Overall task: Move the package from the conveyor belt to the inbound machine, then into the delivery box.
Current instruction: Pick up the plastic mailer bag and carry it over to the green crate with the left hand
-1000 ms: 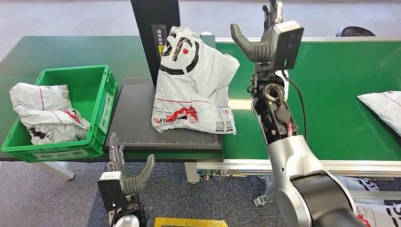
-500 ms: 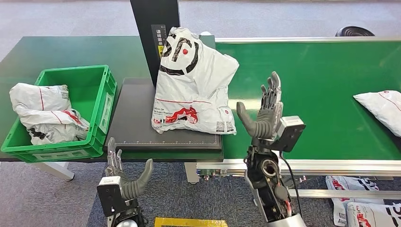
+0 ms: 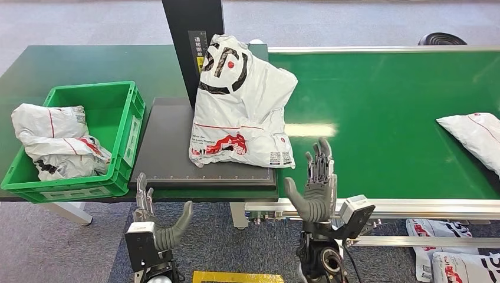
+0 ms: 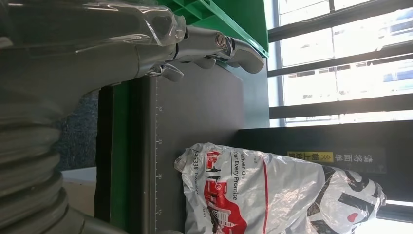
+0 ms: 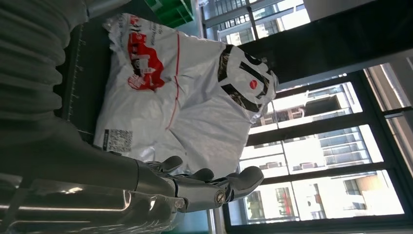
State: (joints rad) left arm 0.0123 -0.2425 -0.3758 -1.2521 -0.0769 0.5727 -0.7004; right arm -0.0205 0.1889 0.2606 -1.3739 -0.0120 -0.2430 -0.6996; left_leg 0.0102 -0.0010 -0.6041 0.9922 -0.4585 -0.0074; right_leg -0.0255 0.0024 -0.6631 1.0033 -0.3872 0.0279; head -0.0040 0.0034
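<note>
On the black inbound machine point(image 3: 177, 147), the white package point(image 3: 242, 106) is leaned against the dark post point(image 3: 191, 35). Both the left hand point(image 3: 154, 227) and right hand point(image 3: 315, 191) are held with fingers spread, holding nothing; a second package point(image 3: 474, 132) is cut off at the edge.

You have the white plastic mailer package point(image 3: 242, 106) on the flat black scanner platform point(image 3: 171, 147), leaning against the black upright post point(image 3: 186, 35) — the green plastic crate point(image 3: 127, 127) sits left, the green conveyor belt point(image 3: 389, 106) right, both hands near the table's front edge.
</note>
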